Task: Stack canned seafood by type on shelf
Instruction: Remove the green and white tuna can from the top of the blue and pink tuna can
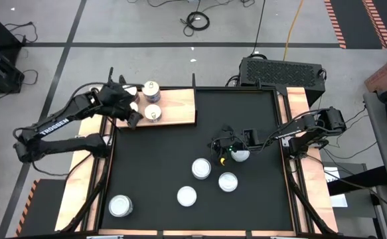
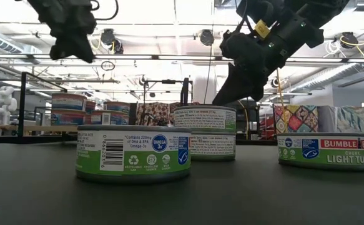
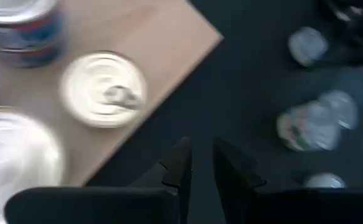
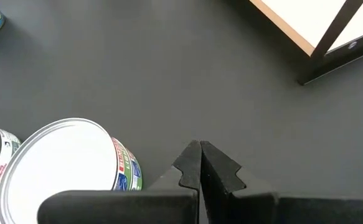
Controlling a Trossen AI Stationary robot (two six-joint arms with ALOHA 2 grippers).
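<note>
High view: the left gripper (image 1: 132, 111) hovers over the near-left end of the shelf (image 1: 180, 106), beside two silver-topped tins (image 1: 152, 101). The right gripper (image 1: 221, 147) sits over the black surface (image 1: 259, 192) beside a pale-topped tin (image 1: 239, 157); four more pale tins (image 1: 200, 168) lie near the front. Low view: green-labelled tins (image 2: 133, 153) stand on the surface, both arms above. Left wrist view: its gripper (image 3: 201, 163) shows a narrow gap, holding nothing. Right wrist view: its gripper (image 4: 200, 158) is fully closed and empty, next to a white-topped tin (image 4: 63, 163).

Grey floor (image 1: 147, 26), cables (image 1: 196, 21), perhaps ceiling lights (image 2: 188, 9)
</note>
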